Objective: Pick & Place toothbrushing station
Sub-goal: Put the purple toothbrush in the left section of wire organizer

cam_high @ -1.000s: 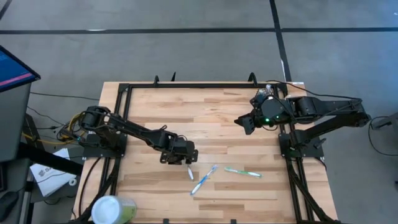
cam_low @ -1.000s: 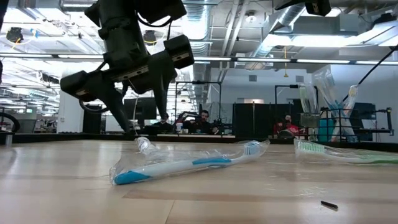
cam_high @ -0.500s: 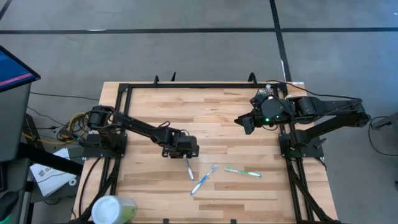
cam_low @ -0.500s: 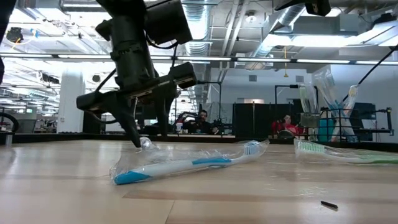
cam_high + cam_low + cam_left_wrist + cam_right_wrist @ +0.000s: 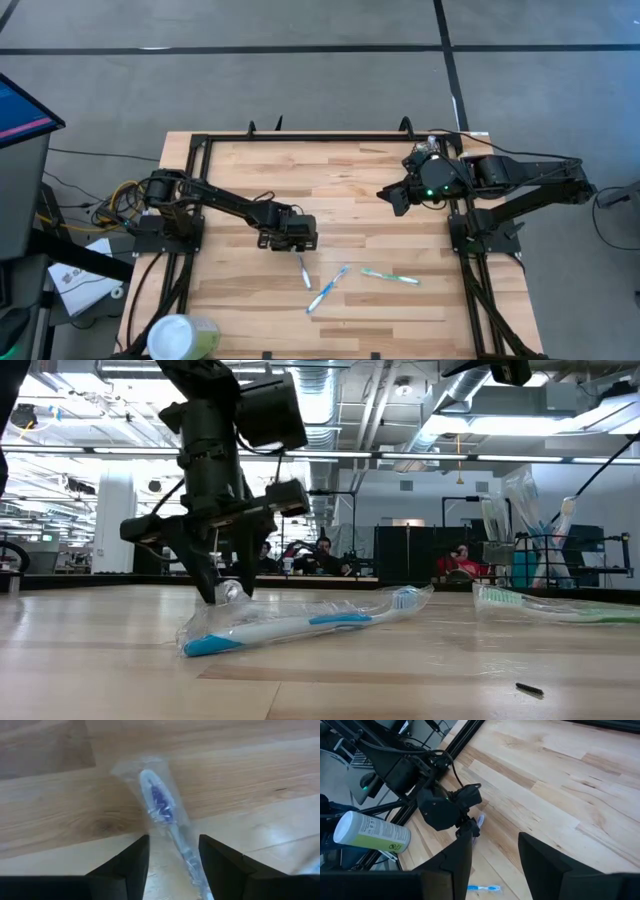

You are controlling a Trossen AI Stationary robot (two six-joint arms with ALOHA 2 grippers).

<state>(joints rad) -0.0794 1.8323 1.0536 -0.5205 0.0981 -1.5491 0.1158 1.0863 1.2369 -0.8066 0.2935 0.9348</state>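
Looking down from overhead, you see the left pincer (image 5: 298,249) low over the middle of the counter (image 5: 340,170), at the far end of a small wrapped toothbrush (image 5: 303,270), with a blue toothbrush (image 5: 328,288) and a green toothbrush (image 5: 390,277) just beyond. Only your left wrist camera shows the detail: the fingers stand partly open either side of that wrapped brush, its purple bristles ahead of them, with a gap on each side and nothing gripped. The table-level camera adds that the fingertips reach down to the counter.

That same level camera is the only one giving you the brush holder (image 5: 515,565): a dark upright holder with wrapped brushes standing in it, far back on the right, well apart from the left pincer. You cannot pick it out from overhead.

Your right pincer (image 5: 397,197) hangs raised by the counter's right side, fingers apart and empty. A pale-green cup (image 5: 180,337) lies at the near left corner.
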